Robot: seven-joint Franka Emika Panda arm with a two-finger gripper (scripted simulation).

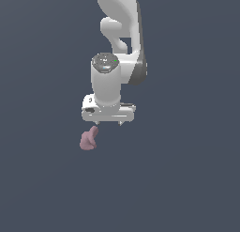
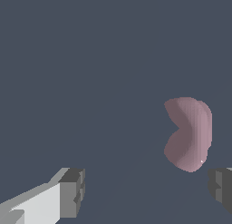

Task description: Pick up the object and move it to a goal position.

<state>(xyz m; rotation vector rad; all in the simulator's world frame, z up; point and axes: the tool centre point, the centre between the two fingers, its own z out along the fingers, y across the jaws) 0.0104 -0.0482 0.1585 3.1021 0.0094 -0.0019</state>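
Observation:
The object (image 1: 87, 139) is a small dusty-pink lumpy blob lying on the dark grey floor, just below the left finger of my gripper as the exterior view shows it. In the wrist view the object (image 2: 189, 133) lies beyond the fingertips, close to one finger (image 2: 221, 187), not between the two. My gripper (image 1: 108, 122) is open and empty, its fingers spread wide (image 2: 146, 191). The white hand hovers above the floor, slightly to the exterior view's right of the blob.
The white arm (image 1: 119, 34) rises behind the hand toward the top of the exterior view. The floor (image 1: 187, 179) is a plain dark grey surface all around. No goal marker shows.

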